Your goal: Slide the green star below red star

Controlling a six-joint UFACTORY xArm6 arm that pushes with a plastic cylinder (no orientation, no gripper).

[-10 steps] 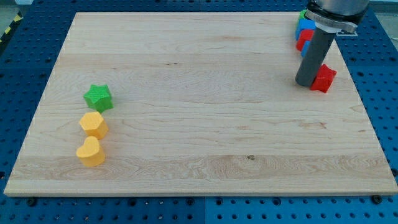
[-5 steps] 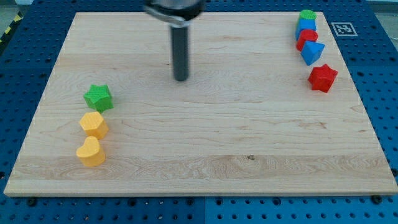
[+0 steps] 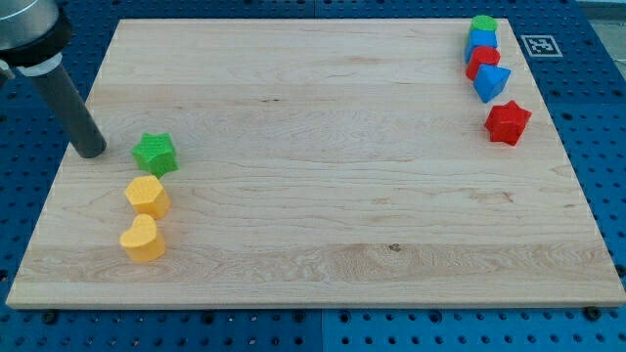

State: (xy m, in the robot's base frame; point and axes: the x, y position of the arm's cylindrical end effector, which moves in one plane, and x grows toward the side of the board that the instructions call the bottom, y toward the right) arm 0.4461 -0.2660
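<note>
At the view's left edge of the pale wooden tabletop (image 3: 313, 244), the straight dark rod comes down at a slant, and my tip (image 3: 91, 153) rests on the wood just beside the small green star-shaped block (image 3: 155, 153), on its left, with a narrow strip of bare wood between them. There is no gripper on this arm, so nothing can be apart, together or clamped; the tip holds nothing and, as far as I can tell, touches only the tabletop.

Below the green star sit 2 yellow blocks: a yellow hexagonal block (image 3: 147, 196) close under it and a yellow heart-like block (image 3: 143, 239) lower again.

I judge the step in hand to be the line-up behind the star, with the push itself not yet begun. The next move calls for a long steady shove rightward across open wood, kept centred so the star does not spin off.

Far over at the view's right lies the red star-shaped block (image 3: 508, 122), beneath a column of a green block (image 3: 483, 23), a blue block (image 3: 481, 41), a red block (image 3: 480, 61) and a blue wedge-like block (image 3: 492, 82). The goal spot lies just under that red star.
</note>
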